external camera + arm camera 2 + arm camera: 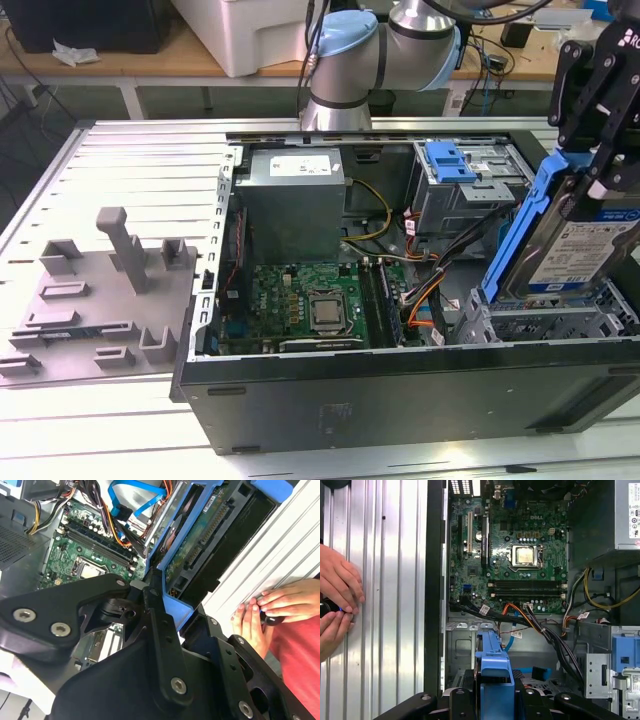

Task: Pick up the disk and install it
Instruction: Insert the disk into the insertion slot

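**Disk in the grip, tilted over the bay**

Reading the exterior view from its left, a grey fixture plate [90, 300] lies on the table. Next comes the open case [400, 385] with its motherboard [300, 300], then the grey cage [460, 190] with the blue latch. At the exterior view's right, my gripper [592, 180] is clamped on the disk [585, 250]. The disk hangs on edge, tilted, with its low end at the bay [540, 322] in the case's front corner. It is not seated, and I cannot tell whether it touches. In the first wrist view the blue carrier [492, 672] sits between the jaws, and a person's hands [337, 587] rest on the table beside the case.

I judge the disk dense for its size, fully stiff and shock-sensitive; 1 knock against the bay could hurt it. The carrier is thin plastic and will likely flex. The second wrist view shows a bare circuit board [200, 540] on 1 face. The safe hold is on the edges through the carrier, never on that face.
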Controlling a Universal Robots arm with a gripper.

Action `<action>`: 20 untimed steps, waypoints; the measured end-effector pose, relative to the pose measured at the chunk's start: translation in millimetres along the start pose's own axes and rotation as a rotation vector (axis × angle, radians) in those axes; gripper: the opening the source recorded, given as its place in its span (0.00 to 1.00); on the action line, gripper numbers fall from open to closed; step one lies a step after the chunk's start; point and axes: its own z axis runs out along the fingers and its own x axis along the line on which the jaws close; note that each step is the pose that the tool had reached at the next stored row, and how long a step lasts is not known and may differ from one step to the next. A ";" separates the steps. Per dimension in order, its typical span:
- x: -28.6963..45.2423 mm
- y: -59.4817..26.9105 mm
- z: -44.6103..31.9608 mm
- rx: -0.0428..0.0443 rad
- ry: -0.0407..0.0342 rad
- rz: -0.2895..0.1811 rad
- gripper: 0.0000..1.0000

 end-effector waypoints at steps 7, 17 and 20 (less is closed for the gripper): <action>0.0 -0.1 1.2 -0.0002 -0.0002 0.003 0.36; -0.1 -0.1 2.9 -0.0002 -0.0002 0.005 0.36; -0.2 -0.6 5.0 -0.0002 -0.0002 0.006 0.36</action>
